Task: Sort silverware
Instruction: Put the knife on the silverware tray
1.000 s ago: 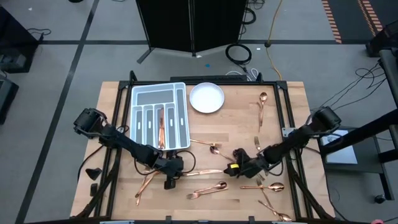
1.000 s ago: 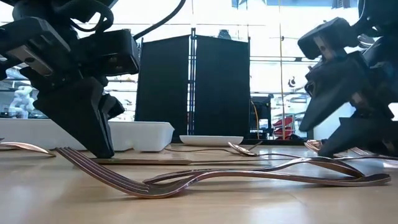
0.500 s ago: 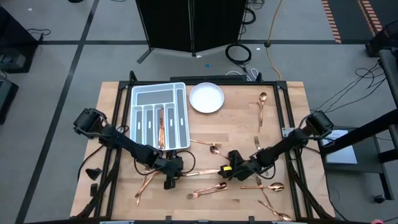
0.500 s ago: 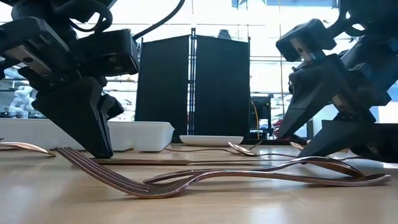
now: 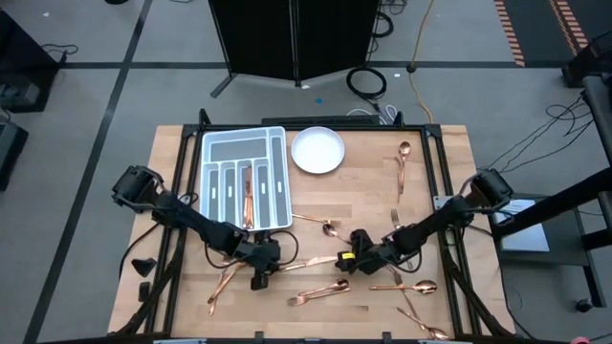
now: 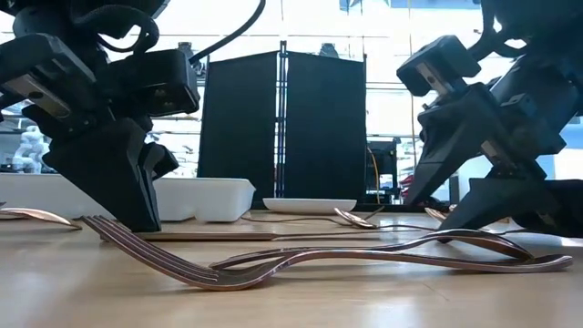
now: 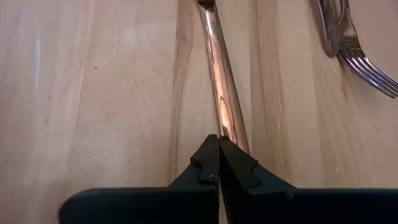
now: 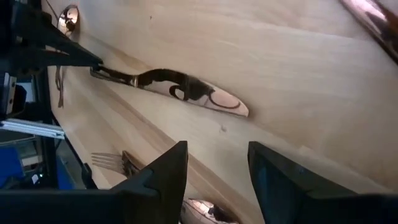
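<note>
The silverware is copper-coloured and scattered over the wooden table. A knife lies flat near the middle of the table's near half. My left gripper is shut on its left end. My right gripper is open and hovers low at the knife's rounded blade end, with a finger on either side and touching nothing. The low view shows my left gripper with its tips down at the table and my right gripper just above it. A fork and a spoon lie in the foreground. My left gripper pinches the knife's handle end between its two shut fingertips. The fingers slant down from the table's left and lie along the knife. The knife lies flat on the table and stretches away toward the right gripper.
A grey compartmented tray holding one copper piece sits far left, with a white plate beside it. Loose pieces lie around: a spoon far right, a spoon, a fork and spoon, pieces near right, one near left.
My right gripper has moved toward the table's left, along the table to the knife's blade end, staying open. My left gripper and the knife have kept still.
</note>
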`<state>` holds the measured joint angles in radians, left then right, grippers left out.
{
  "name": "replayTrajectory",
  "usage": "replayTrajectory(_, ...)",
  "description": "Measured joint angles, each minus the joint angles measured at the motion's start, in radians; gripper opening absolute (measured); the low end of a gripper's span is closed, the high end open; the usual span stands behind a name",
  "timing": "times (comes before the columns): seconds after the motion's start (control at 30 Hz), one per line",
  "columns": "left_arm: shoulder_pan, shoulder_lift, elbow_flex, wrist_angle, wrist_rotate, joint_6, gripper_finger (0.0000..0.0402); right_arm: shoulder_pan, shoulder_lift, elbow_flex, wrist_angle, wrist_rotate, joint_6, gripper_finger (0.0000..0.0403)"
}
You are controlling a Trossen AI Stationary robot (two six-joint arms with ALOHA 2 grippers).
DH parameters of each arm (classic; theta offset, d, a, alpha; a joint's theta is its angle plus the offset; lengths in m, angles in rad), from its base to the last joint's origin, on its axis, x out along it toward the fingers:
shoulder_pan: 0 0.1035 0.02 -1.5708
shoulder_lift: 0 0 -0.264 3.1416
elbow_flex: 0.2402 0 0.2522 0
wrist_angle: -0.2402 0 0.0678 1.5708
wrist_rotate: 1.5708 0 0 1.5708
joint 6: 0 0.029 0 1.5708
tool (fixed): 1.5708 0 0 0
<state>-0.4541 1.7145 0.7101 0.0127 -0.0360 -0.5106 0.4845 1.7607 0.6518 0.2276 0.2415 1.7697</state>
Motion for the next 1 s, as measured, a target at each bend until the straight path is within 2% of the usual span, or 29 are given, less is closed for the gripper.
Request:
replayTrajectory(0.67,0.0,0.0,0.0,0.0,-0.001,0.027,0.0,-0.077,0.0,-0.002,-0.012,0.017,-0.055,0.0159)
replayTrajectory(1.0,0.001,0.0,0.0,0.001,-0.001,0.027,0.0,-0.076,0.002,-0.005,0.021,0.003,-0.076,0.0159)
